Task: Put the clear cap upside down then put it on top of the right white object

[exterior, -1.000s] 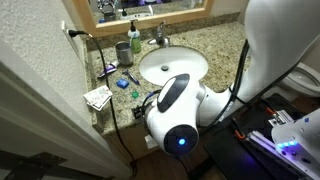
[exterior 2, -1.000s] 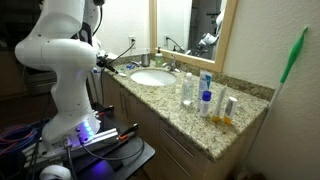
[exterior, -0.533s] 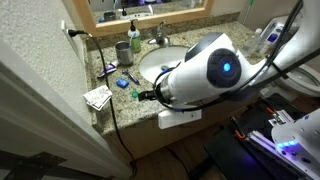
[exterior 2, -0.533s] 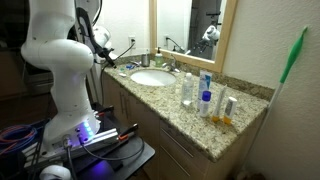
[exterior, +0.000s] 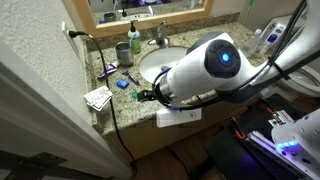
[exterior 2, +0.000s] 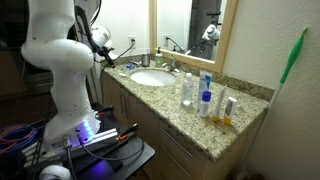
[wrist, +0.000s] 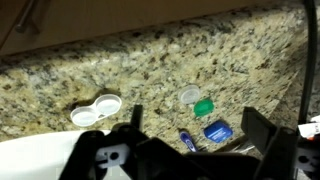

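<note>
In the wrist view my gripper [wrist: 197,126] is open and empty, hovering above the granite counter [wrist: 200,50]. The clear cap [wrist: 190,96] lies on the counter between the jaws, just beyond the fingertips, with a green cap [wrist: 204,107] touching it. Two small white flattish ovals lie side by side to the left; the right white object [wrist: 106,103] is the one nearer the cap. In an exterior view the arm's body [exterior: 205,68] hides part of the counter.
A blue flat case [wrist: 217,130] and a small blue tube [wrist: 187,140] lie near the caps. The white sink [exterior: 160,62] is beside them, with a grey cup [exterior: 122,50] and a folded printed sheet [exterior: 97,97] nearby. Several bottles [exterior 2: 205,95] stand at the counter's far end.
Over the last second the arm raised the gripper a little and turned it. In the last half second it has barely shifted.
</note>
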### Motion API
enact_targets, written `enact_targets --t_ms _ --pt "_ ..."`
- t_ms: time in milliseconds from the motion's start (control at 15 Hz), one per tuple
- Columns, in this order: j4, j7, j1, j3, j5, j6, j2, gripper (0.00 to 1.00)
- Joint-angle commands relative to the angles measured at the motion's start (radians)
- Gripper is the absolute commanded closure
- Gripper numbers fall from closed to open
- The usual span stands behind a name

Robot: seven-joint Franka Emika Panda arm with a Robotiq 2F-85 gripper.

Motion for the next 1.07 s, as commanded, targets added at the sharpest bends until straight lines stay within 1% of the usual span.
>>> enact_targets --t_ms 0,67,133,200,267,400,467,533,600,667,733,800,867,933,1000 --pt "0.037 -0.215 -0.018 0.002 0.276 0.080 0.013 0.00" --pt "0.059 -0.275 -0.062 0.053 0.367 0.056 0.021 0.00" --pt "0.082 -0.319 -0.063 0.064 0.455 0.028 0.021 0.00" --pt "0.044 -0.242 -0.026 0.022 0.354 0.046 0.001 0.00" --pt "0.060 -0.282 -0.034 0.033 0.411 0.042 0.001 0.00" --pt "0.072 -0.293 -0.039 0.041 0.434 0.038 0.002 0.00" --pt "0.074 -0.310 -0.051 0.046 0.462 0.034 0.021 0.00" --pt "0.075 -0.374 -0.095 0.073 0.550 0.105 0.061 0.00" --pt "0.080 -0.392 -0.117 0.081 0.609 0.134 0.082 0.00" --pt "0.083 -0.462 -0.072 0.022 0.731 0.168 0.096 0.00" --pt "0.099 -0.503 -0.088 0.024 0.813 0.182 0.126 0.00" --pt "0.117 -0.514 -0.177 0.098 0.852 0.183 0.165 0.00" --pt "0.132 -0.534 -0.192 0.107 0.914 0.183 0.188 0.00" --pt "0.091 -0.488 -0.121 0.053 0.840 0.159 0.119 0.00" --pt "0.104 -0.507 -0.150 0.067 0.873 0.164 0.145 0.00"
